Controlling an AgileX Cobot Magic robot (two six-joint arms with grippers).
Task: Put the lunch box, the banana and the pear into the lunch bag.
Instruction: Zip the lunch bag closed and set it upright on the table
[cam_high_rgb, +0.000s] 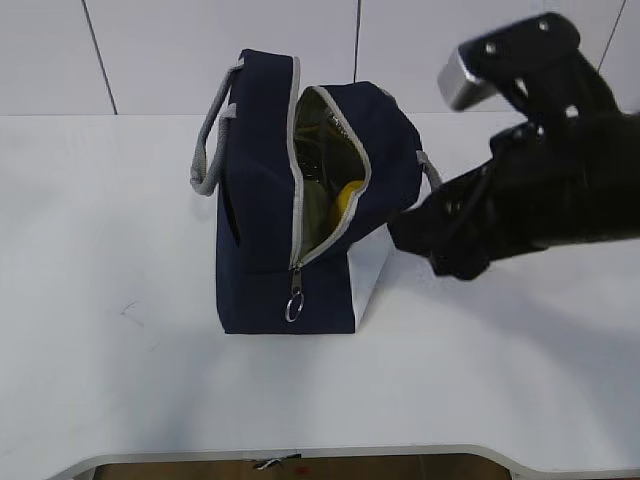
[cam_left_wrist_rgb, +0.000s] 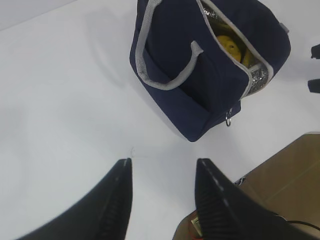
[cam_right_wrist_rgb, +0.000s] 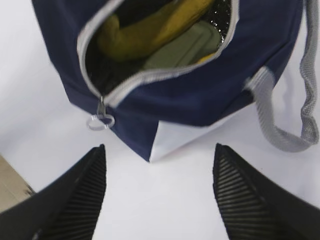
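Nearest the right wrist camera, the right gripper (cam_right_wrist_rgb: 159, 192) hangs with its jaws spread wide and nothing between them, well above the bare white surface (cam_right_wrist_rgb: 175, 210) beside the lunch bag (cam_right_wrist_rgb: 200, 95); I judge it stands clear because its load is delivered. The bag stands upright with its zipper mouth gaping, which lets things drop in. Inside lie the banana (cam_right_wrist_rgb: 150, 30) and the green-lidded lunch box (cam_right_wrist_rgb: 182, 47); the yellow seen in the left wrist view may be the pear (cam_left_wrist_rgb: 231, 46). The left gripper (cam_left_wrist_rgb: 162, 187) waits half open and empty, well apart from the bag.
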